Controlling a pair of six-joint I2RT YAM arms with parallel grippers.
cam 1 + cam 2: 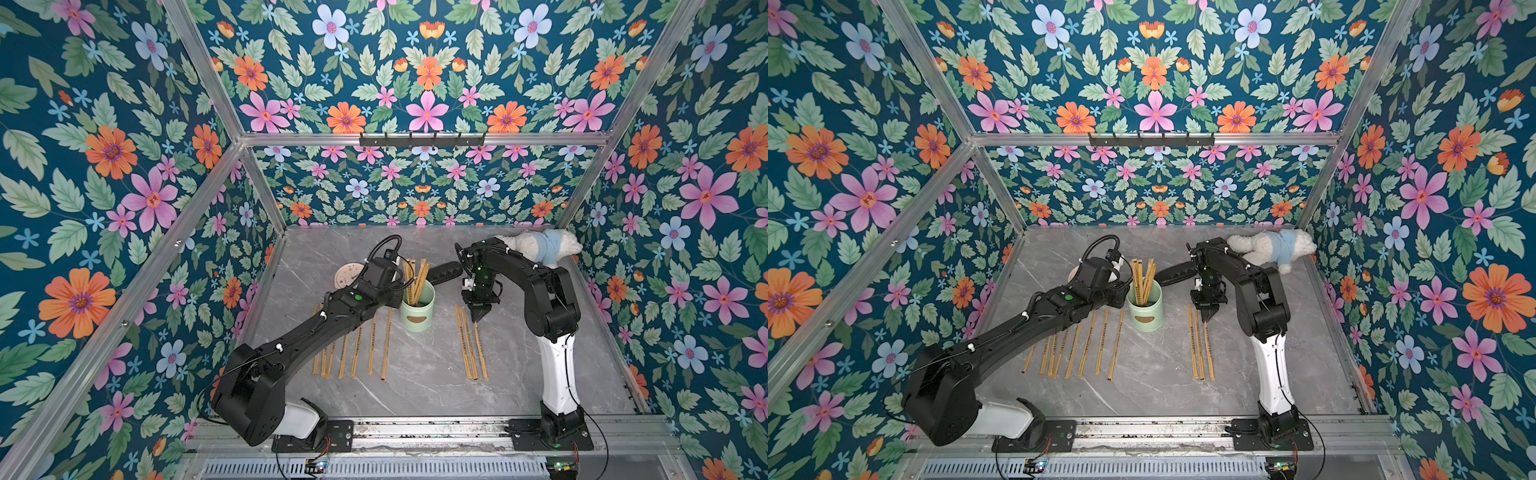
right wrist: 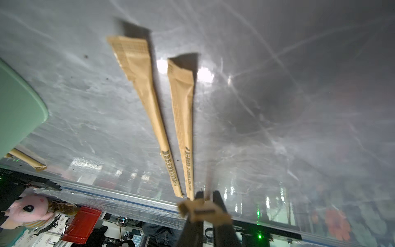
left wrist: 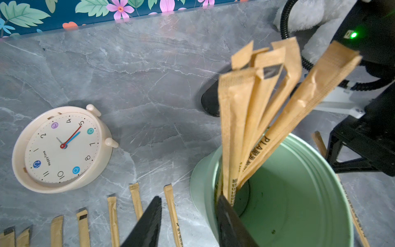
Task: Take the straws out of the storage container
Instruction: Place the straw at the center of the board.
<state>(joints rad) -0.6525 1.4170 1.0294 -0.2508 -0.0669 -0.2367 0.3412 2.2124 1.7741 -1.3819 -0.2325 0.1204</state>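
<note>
The mint-green storage container stands upright mid-table with several straws leaning in it. My left gripper is open astride its wall, one finger inside and one outside with a gap to the wall. Several straws lie in a row left of the container, partly under my left arm. Three more straws lie on its right. My right gripper points down at the far end of the rightmost one, jaws narrowly shut on that end.
A round cream clock lies behind my left gripper. An oblong black object lies behind the container. A white plush toy in blue sits at the back right corner. Floral walls enclose the grey marble table.
</note>
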